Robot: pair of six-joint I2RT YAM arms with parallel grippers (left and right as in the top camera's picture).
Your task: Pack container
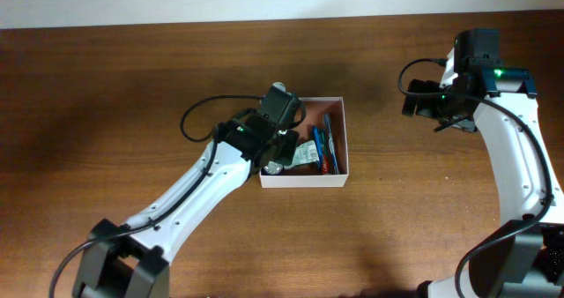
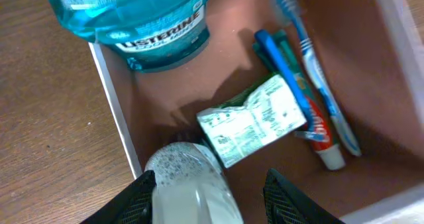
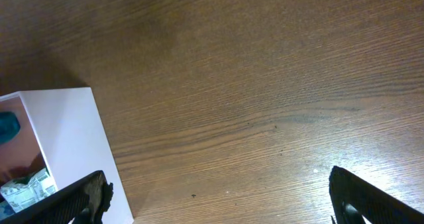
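Observation:
The container [image 1: 304,180] is a shallow white-walled box with a pinkish-brown inside, at mid table. In the left wrist view its left wall [image 2: 116,111] shows, and inside lie a blue Listerine bottle [image 2: 142,18], a blue toothbrush [image 2: 318,71], a toothpaste tube [image 2: 328,141] and a green-white packet [image 2: 252,121]. My left gripper [image 2: 211,184] hangs over the box's left front corner [image 1: 278,152]. A white bottle [image 2: 189,184] stands between its fingers, against the left finger and apart from the right one. My right gripper [image 3: 218,197] is open and empty above bare table [image 1: 432,104].
The wooden table [image 1: 132,86] surrounds the box on all sides. The right wrist view shows the container's white outer wall [image 3: 66,138] at its left edge. Cables loop from both arms near the box and at the far right.

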